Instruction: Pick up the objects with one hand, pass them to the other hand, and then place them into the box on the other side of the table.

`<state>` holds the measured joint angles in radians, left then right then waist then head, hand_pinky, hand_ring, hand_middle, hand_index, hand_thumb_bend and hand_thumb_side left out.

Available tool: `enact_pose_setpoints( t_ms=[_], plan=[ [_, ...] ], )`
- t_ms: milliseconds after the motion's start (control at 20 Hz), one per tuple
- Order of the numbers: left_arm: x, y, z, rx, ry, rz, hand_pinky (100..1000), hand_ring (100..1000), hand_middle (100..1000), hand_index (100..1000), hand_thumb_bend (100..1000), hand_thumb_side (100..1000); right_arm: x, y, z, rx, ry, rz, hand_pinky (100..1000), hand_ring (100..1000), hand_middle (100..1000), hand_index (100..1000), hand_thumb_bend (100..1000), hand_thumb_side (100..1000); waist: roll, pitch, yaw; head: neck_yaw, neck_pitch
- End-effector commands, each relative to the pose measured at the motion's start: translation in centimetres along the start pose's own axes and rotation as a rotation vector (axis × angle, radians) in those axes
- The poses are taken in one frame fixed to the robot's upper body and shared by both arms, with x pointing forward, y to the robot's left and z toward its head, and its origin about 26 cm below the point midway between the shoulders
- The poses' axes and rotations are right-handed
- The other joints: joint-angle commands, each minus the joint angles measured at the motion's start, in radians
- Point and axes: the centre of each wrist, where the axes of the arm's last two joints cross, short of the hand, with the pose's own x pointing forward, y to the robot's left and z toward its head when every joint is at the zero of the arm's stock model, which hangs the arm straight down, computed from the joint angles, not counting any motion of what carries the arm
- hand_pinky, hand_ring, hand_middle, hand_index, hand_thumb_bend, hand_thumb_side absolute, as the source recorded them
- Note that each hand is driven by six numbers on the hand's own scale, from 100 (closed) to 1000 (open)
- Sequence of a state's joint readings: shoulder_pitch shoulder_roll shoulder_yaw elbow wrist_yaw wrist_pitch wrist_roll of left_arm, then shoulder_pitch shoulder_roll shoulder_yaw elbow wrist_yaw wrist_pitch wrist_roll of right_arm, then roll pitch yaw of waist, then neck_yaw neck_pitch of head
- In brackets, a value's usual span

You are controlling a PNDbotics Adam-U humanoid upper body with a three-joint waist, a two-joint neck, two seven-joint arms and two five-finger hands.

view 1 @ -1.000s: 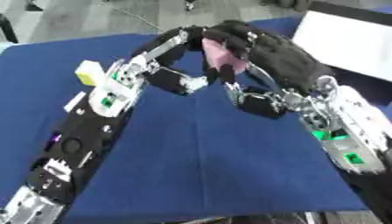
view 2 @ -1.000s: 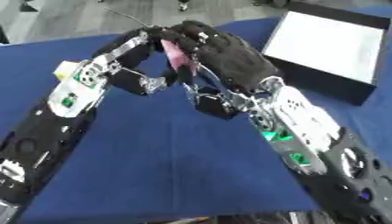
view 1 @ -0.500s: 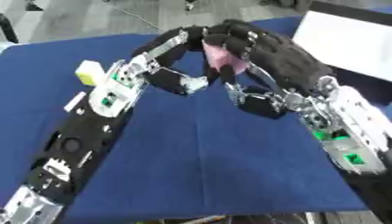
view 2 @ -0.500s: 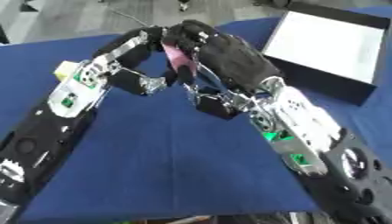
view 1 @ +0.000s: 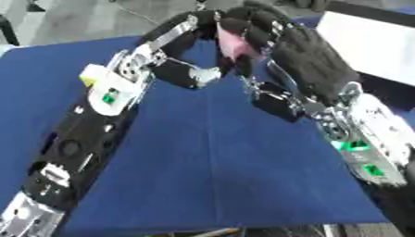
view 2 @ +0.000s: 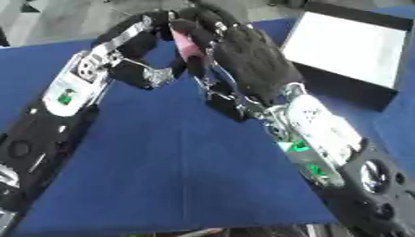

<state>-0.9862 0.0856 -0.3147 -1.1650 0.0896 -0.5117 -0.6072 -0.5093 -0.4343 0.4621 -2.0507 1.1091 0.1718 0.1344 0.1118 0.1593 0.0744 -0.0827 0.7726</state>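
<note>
In the left eye view, I had both arms meeting high over the blue table [view 1: 203,176]. My left hand [view 1: 207,25] and my right hand [view 1: 279,39] came together around a small pink object [view 1: 233,44], held up between them, above the cloth. My right hand's dark fingers were curled round the pink object; my left hand's fingers touched it too, but I could not tell how far they were closed.

In the right eye view, a black box [view 2: 348,53] with a white inside sat on the table's right side, just beyond my right hand.
</note>
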Motion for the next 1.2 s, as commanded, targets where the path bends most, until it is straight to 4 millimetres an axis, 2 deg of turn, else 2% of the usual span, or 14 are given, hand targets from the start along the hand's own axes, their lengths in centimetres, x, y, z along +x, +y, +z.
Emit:
enact_pose_setpoints(
  t_ms=[50,650,1000,1200],
  plan=[
    [4.8,1.8,-3.5,-0.296,-0.404,-0.324,616,410,397,533,100,275,-1.5,1.0,0.1,0.001,0.066,0.05,100,431,215,145,100,100,-0.004,-0.013,0.0,-0.004,-0.003],
    [2.7,3.8,0.2,-0.28,-0.261,-0.378,629,450,450,591,100,264,-1.7,1.1,0.2,-0.099,0.075,0.072,100,406,198,130,100,100,0.001,-0.013,-0.001,-0.008,-0.003],
    [1.0,3.9,2.4,-0.253,-0.165,-0.373,629,458,461,604,100,264,-1.8,1.0,0.3,-0.141,0.083,0.088,100,398,194,127,100,100,0.002,-0.012,-0.003,-0.011,-0.003],
    [0.8,3.8,2.6,-0.247,-0.155,-0.372,629,456,459,602,100,264,-1.8,1.1,0.3,-0.149,0.086,0.089,100,398,193,126,100,100,0.003,-0.012,-0.003,-0.012,-0.003]
  ],
)
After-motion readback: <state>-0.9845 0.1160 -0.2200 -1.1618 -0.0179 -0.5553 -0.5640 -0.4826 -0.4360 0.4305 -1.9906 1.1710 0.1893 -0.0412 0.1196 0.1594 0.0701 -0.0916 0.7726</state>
